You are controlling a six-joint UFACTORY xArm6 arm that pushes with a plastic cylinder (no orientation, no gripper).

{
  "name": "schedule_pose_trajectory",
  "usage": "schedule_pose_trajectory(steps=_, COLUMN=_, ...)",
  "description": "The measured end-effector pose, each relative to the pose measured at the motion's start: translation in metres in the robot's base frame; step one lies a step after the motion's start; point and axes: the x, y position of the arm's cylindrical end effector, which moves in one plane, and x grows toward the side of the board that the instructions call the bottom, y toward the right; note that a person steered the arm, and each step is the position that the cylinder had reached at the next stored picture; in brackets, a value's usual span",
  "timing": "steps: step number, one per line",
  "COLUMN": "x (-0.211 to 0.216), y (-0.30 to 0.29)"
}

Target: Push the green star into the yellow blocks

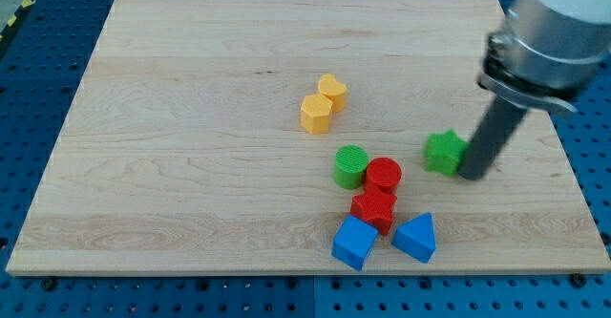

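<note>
The green star (443, 152) lies right of the board's middle. My tip (473, 175) rests on the board against the star's right side. The two yellow blocks, a heart (332, 91) and a hexagon (316, 114), touch each other near the board's centre, up and to the left of the star.
A green cylinder (351, 166), a red cylinder (384, 176) and a red star (373, 209) cluster left of the green star. Two blue blocks (354, 243) (415, 238) lie near the bottom edge. The wooden board (191, 165) sits on a blue perforated table.
</note>
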Motion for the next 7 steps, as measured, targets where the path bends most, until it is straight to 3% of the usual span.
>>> schedule_pose_trajectory(steps=1, x=-0.031, y=-0.026)
schedule_pose_trajectory(steps=3, x=-0.030, y=-0.044)
schedule_pose_trajectory(steps=5, x=-0.048, y=-0.100)
schedule_pose_trajectory(steps=7, x=-0.039, y=-0.080)
